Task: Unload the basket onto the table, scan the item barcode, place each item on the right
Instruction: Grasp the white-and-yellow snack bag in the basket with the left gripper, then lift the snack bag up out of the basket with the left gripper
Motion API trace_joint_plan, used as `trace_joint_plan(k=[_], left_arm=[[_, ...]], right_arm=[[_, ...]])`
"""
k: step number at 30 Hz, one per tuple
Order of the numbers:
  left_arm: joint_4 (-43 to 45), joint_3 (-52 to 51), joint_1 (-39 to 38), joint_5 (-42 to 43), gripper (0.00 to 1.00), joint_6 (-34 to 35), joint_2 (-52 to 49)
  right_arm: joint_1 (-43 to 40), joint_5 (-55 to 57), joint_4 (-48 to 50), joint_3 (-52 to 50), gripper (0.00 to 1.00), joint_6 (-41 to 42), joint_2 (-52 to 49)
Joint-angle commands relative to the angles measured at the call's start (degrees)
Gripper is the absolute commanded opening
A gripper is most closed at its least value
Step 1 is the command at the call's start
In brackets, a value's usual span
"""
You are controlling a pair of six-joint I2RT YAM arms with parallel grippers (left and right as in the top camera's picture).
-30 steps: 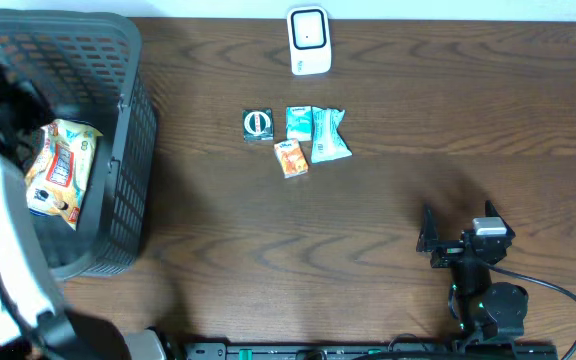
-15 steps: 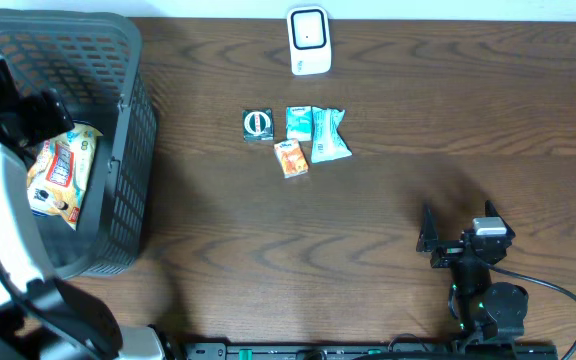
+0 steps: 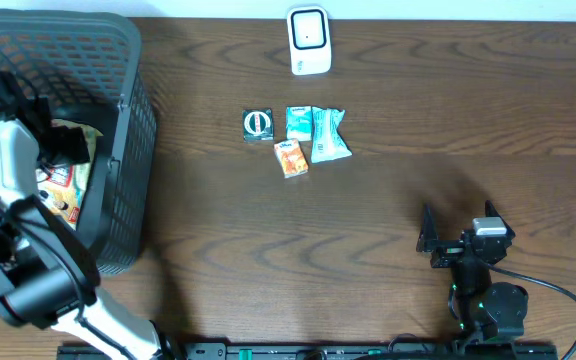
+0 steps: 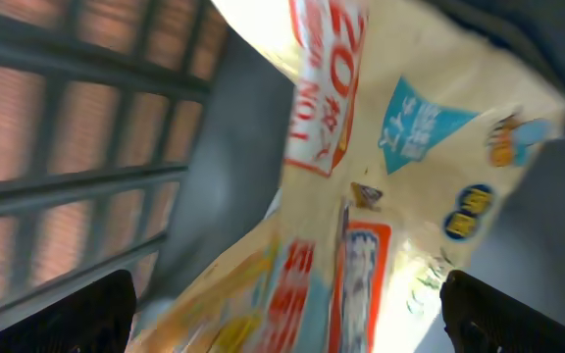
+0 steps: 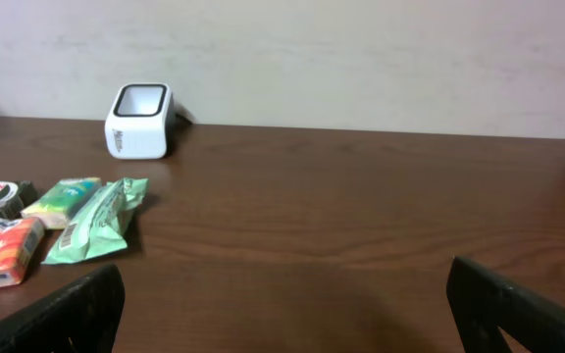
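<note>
Left gripper [image 4: 284, 316]: fingers spread wide, nothing clamped, inside basket [image 3: 133, 120] just above snack packet [image 4: 390, 147] | Snack packet: lying in basket at table [image 3: 418, 130] left end, well apart from scanner [image 3: 308, 40] | Right gripper [image 5: 282, 314]: spread wide, empty, low at front right | Small packs [image 3: 299, 122]: four, mid-table, near scanner

basket [image 3: 133, 120]: we count one, upper left of the frame
snack bag [image 3: 66, 190]: we count one, inside the basket
scanner [image 3: 308, 40]: we count one, top centre
small packets: we count four, centre: dark packet [image 3: 258, 124], teal packet [image 3: 299, 122], green packet [image 3: 330, 136], orange packet [image 3: 290, 158]
robot arms: we count two, left arm [image 3: 8, 165], right arm [image 3: 488, 300]
</note>
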State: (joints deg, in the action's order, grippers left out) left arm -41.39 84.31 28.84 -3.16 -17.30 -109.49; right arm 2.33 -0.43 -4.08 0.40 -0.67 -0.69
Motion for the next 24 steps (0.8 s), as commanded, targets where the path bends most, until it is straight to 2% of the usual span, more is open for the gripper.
trace_joint_plan(k=[1,5,6,8,10,11,13,15,19,24], left_arm=[[-1.38,0.28,0.2,-0.74,0.98,-2.43,-3.21],[-4.26,0.28,0.2,-0.74,0.98,-2.43,-5.49],[-4.7,0.28,0.2,-0.74,0.92,-2.43,-5.99],[-4.96,0.28,0.2,-0.74,0.72,-2.4,-6.6],[-4.87,0.28,0.17,-0.74,0.39,-2.4,-6.62],[-4.74,0.31,0.17,-0.72,0.25,-2.4,-6.58],[-4.57,0.39,0.15,-0.74,0.08,-2.38,-6.54],[-4.61,0.96,0.0,-0.72,0.08,-1.86,-6.54],[-4.66,4.07,-0.96,-0.09,0.08,4.24,-4.74],[-4.7,6.01,-2.01,5.16,0.07,7.37,3.13]], right_arm=[[0.33,0.07,-0.26,-0.09,0.99,0.39,0.31],[0.33,0.07,-0.26,-0.09,0.99,0.39,0.31],[0.35,0.07,-0.26,-0.11,0.99,0.39,0.31],[0.35,0.07,-0.26,-0.09,0.99,0.39,0.31],[0.33,0.07,-0.26,-0.09,0.99,0.39,0.31],[0.33,0.07,-0.26,-0.09,0.99,0.39,0.31],[0.35,0.07,-0.26,-0.09,0.99,0.39,0.31],[0.33,0.07,-0.26,-0.09,0.99,0.39,0.31],[0.33,0.07,-0.26,-0.09,0.99,0.39,0.31],[0.33,0.07,-0.26,-0.09,0.99,0.39,0.31]])
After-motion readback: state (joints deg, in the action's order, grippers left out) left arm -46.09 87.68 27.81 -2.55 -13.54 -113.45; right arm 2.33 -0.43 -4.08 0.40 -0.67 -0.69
